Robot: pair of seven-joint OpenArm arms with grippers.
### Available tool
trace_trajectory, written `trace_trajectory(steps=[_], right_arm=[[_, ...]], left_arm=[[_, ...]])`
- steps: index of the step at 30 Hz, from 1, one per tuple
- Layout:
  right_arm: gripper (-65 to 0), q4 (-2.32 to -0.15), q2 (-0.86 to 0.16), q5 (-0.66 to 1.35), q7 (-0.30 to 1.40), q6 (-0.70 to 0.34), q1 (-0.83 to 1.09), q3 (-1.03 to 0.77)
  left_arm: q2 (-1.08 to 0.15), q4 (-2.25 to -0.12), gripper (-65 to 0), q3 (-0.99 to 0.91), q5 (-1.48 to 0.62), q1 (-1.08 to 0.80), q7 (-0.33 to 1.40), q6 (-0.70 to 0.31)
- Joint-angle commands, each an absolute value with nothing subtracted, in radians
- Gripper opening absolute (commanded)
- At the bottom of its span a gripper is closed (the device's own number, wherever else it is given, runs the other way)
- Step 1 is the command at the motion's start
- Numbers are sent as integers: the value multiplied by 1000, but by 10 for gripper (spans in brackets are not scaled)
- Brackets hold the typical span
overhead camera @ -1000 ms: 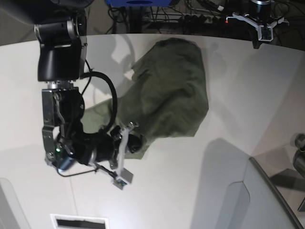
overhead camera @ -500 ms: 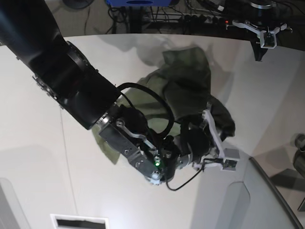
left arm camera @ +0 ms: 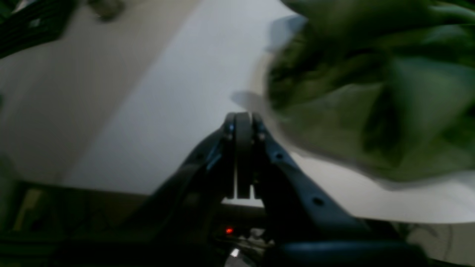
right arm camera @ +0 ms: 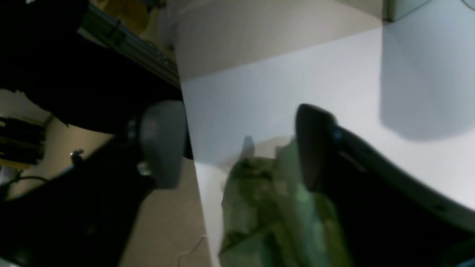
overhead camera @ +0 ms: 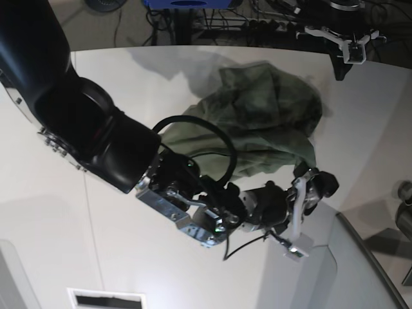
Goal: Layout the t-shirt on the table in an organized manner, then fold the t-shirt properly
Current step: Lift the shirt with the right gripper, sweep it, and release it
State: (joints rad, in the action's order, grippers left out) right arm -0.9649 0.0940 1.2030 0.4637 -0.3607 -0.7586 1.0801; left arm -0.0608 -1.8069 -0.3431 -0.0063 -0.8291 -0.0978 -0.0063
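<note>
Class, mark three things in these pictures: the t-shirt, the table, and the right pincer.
t-shirt (overhead camera: 264, 116), base view: middle of the crumpled green cloth.
table (overhead camera: 193, 71), base view: bare white top beside the shirt.
right pincer (right arm camera: 237, 146), right wrist view: gap midway between its parted fingertips.

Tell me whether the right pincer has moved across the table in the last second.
Yes. The right pincer swept across the table from beside its seam toward the grey panel.

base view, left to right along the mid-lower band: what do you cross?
Bare table → right arm's black upper link → its wrist with the green light → right gripper, jaws apart at the t-shirt's lower corner → grey panel edge.
</note>
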Motion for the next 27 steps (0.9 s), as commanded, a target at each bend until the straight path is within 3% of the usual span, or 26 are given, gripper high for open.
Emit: trace_trajectory(steps=[1,4,8,12,27], right_arm=[[-297,-975,36,1216,443,-344,-792,1066],[-309,-1001,-82,1227,461,-226,-723,972],[-206,-1165,-225,1231,506,-97,-532,777],[-185,-1237,-243,1225,596,31,-361,598],[-245,-1072,-186,1225,570,36,-326,608]], left_arm=[[-67,-1821,-650,-349,-7,-840,-122,4],[-67,-1816,-650,-351,-7,-842,-122,4],[-67,-1821,-650,-351,-7,-843,-122,4],[-67,-1819,-650,-351,-8,-840,-122,4],[-65,-1805,-650,-349,-8,-848,-124,4]])
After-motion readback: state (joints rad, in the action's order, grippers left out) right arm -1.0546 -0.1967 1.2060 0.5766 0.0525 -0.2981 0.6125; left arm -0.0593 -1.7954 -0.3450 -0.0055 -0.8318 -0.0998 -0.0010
